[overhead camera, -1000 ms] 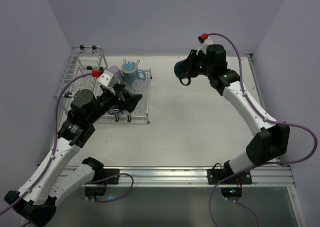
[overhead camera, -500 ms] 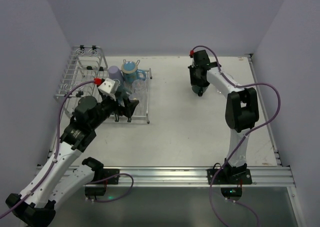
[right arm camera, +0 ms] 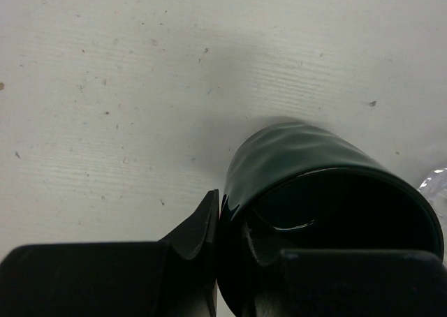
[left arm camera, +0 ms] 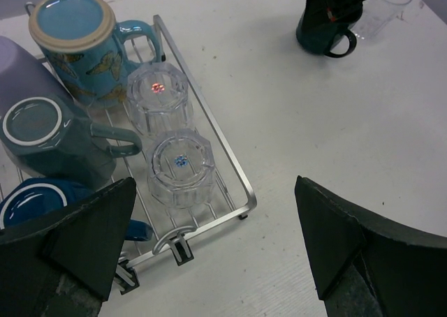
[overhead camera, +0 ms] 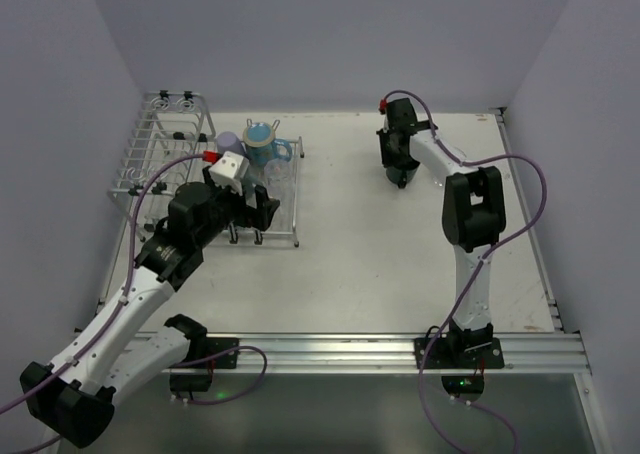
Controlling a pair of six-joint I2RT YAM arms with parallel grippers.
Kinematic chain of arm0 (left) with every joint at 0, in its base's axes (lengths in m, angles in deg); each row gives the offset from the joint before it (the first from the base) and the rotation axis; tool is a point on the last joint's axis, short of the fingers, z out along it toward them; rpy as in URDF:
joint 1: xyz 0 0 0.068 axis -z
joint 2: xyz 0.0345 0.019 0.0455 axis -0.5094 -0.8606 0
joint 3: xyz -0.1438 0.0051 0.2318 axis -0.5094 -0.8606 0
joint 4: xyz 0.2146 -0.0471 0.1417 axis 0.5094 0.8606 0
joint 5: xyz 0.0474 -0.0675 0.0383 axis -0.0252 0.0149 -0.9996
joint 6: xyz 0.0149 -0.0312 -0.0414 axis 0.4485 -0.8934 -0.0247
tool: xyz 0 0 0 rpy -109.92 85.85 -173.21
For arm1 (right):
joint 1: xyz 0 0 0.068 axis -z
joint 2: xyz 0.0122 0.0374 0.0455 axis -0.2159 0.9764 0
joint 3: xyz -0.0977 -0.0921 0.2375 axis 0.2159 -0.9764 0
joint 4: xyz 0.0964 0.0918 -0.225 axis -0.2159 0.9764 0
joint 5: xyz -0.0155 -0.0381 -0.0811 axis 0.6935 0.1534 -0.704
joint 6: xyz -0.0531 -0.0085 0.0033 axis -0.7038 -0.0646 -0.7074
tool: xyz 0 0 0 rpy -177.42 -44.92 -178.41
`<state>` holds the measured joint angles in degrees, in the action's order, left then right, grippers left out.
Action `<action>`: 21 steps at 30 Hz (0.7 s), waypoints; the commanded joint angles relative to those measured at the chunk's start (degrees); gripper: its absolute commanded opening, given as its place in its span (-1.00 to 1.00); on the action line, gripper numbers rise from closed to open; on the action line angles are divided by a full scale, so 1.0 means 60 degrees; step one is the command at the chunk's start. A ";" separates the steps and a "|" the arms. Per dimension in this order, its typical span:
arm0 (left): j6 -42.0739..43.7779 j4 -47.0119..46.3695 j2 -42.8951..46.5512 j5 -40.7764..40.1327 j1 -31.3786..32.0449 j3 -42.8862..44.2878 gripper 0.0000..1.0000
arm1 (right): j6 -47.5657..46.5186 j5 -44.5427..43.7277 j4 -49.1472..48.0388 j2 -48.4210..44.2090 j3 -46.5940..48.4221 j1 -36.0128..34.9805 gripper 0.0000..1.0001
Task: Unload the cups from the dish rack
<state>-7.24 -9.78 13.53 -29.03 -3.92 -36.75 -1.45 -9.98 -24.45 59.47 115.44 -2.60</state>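
The silver wire dish rack (overhead camera: 160, 139) stands at the far left; its front rail also shows in the left wrist view (left arm camera: 230, 153). On it, upside down, are a light blue mug with a cream rim (left arm camera: 73, 27), two clear ribbed glasses (left arm camera: 157, 97) (left arm camera: 181, 167), a dark teal mug (left arm camera: 49, 139), a blue cup (left arm camera: 35, 202) and a lavender cup (left arm camera: 14, 59). My left gripper (overhead camera: 255, 209) (left arm camera: 216, 261) is open and empty above the rack's front right corner. My right gripper (overhead camera: 398, 169) (right arm camera: 234, 240) is shut on the wall of another dark teal mug (right arm camera: 307, 163) (left arm camera: 321, 34), upright, low at the table.
A clear glass (left arm camera: 380, 3) lies on the table just beyond the held mug; its edge shows in the right wrist view (right arm camera: 436, 177). The white table (overhead camera: 380, 254) is walled at the back and both sides. A metal rail (overhead camera: 350, 349) runs along the near edge.
My right arm has folded inward and brought the dark teal mug down from mid-air to the table surface. My left gripper has come down over the rack's front edge.
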 commanded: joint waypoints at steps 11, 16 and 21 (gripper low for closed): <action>-0.0475 0.1330 -0.1277 -0.1417 -0.0026 0.1070 1.00 | 0.0172 -0.0240 -0.0218 -0.0422 -0.0083 0.0153 -0.32; -0.1046 0.1492 -0.1702 -0.1405 0.0076 0.1188 1.00 | 0.0479 0.0197 -0.0407 -0.1328 -0.0390 0.0153 0.40; -0.1384 0.1434 -0.2464 -0.1960 0.0515 0.1539 1.00 | 0.0860 0.0740 -0.0759 -0.2575 -0.0976 0.0153 0.83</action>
<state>-12.84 -1.37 0.79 -37.62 -2.61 -30.87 1.74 -8.35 -25.89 53.04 110.78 -1.81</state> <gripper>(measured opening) 0.997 0.893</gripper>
